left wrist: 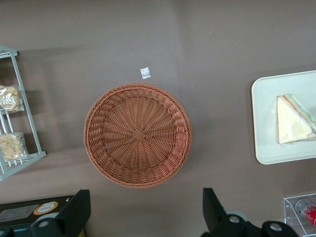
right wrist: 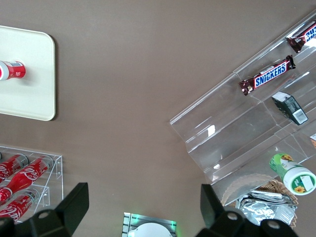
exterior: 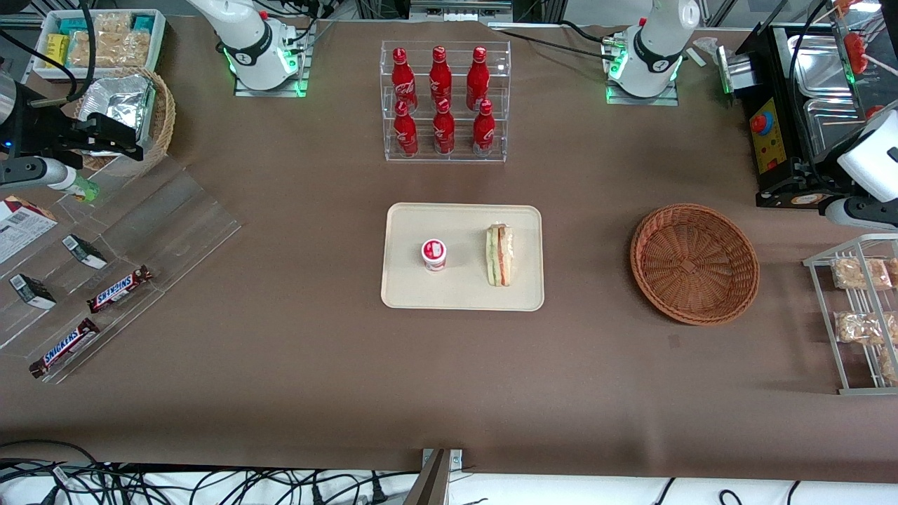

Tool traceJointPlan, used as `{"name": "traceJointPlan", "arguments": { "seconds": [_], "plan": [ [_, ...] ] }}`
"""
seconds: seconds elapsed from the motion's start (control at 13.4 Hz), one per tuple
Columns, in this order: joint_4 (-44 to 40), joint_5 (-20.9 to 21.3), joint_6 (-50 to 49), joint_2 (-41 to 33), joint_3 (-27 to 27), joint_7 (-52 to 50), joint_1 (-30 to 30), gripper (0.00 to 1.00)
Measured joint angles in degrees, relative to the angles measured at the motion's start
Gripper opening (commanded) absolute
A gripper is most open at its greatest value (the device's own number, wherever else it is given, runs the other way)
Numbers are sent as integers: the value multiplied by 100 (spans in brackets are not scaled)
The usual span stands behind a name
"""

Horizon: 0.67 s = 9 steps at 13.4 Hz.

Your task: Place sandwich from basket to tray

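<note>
Tabletop (exterior: 295, 294) under brown covering, carrying every item of the scene. Tray (exterior: 410, 284), cream and low-rimmed, lies at mid-table; basket (exterior: 694, 263), reddish-brown wicker, sits well apart from it toward the working arm's end and holds nothing. Sandwich (exterior: 499, 254) rests on the tray, standing on a long edge with its filling layers showing, near the tray edge that faces the basket; a small red-and-white cup (exterior: 434, 254) stands beside it, clear of contact. Tool (left wrist: 143, 217) hangs high over the basket with its two fingers spread wide and nothing between them. The transfer appears complete, so the step in hand is judged to be the retreat. Good practice here is to keep the arm high and take it away from the tray, so that no link passes low over the sandwich or the cup, and to stay clear of the wire rack (exterior: 859, 315) of bagged snacks beside the basket.
</note>
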State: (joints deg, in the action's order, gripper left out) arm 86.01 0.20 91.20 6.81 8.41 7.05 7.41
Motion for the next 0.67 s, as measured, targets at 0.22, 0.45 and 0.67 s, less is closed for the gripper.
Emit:
{"name": "traceJointPlan", "arguments": {
  "seconds": [0.22, 0.45, 0.67],
  "plan": [
    [3, 25, -80, 0, -8, 25, -8, 100],
    [5, 237, -351, -3, -9, 14, -63, 100],
    [4, 254, -526, -25, -9, -42, -78, 100]
  ]
}}
